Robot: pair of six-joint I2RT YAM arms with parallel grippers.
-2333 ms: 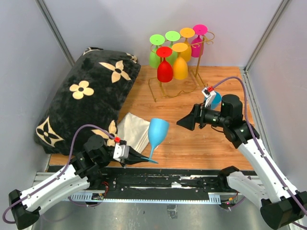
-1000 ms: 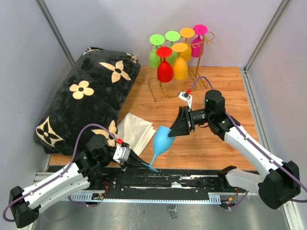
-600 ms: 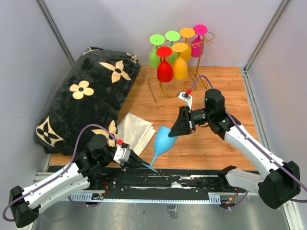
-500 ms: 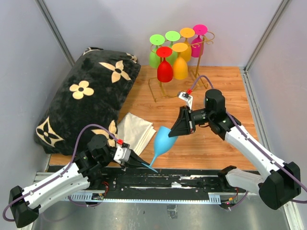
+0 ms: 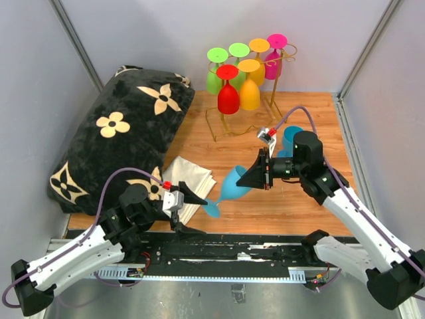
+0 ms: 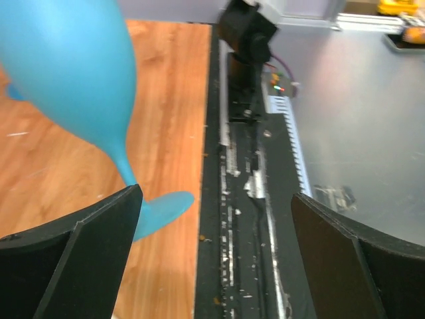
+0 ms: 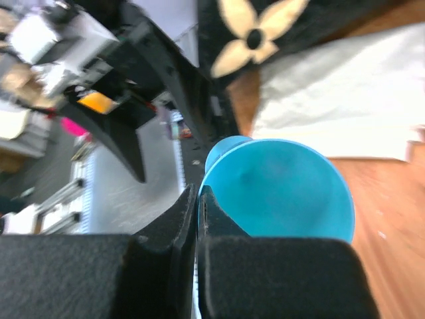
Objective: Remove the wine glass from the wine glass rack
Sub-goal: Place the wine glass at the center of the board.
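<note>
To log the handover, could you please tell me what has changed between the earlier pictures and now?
The left end effector opened and let go of the blue glass. The right end effector closed on its rim and drew it slightly right. The rack, pillow and cloth stayed put.

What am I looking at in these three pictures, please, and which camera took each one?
Two robot arms are bolted at the near edge of a wooden table, each ending in a two-finger gripper. The wide picture comes from a fixed camera above and behind them. The other two come from cameras on the wrists, looking forward from there. On the table lie a black flowered pillow, a white cloth and a gold wire rack hung with coloured glasses. A second blue vessel sits beside the right arm. The right gripper is shut on the rim of a tilted blue wine glass. The left gripper is open, its fingers either side of the glass's foot.
</note>
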